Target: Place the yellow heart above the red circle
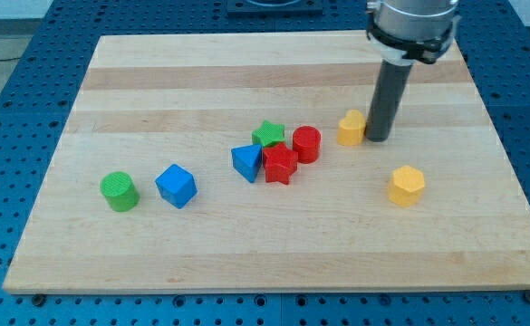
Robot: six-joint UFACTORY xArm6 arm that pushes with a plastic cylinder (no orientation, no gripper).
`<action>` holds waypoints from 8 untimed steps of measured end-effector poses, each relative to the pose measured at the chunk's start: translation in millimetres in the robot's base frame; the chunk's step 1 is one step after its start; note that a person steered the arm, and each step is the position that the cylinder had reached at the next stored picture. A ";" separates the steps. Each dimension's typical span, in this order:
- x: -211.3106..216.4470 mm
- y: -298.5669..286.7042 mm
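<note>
The yellow heart [351,128] lies right of the board's middle. My tip [378,139] stands right against the heart's right side. The red circle [306,144] is to the heart's left and slightly lower, with a small gap between them. The rod rises from the tip toward the view's top.
A green star [267,135], a red star-like block [279,165] and a blue triangle [245,162] cluster left of the red circle. A blue cube [176,186] and a green cylinder [120,191] lie further left. A yellow hexagon [407,185] lies lower right. The wooden board [156,81] extends well past the rod.
</note>
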State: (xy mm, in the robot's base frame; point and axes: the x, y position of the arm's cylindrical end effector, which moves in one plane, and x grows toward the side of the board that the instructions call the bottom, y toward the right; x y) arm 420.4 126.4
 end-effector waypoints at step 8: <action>-32.6 -65.2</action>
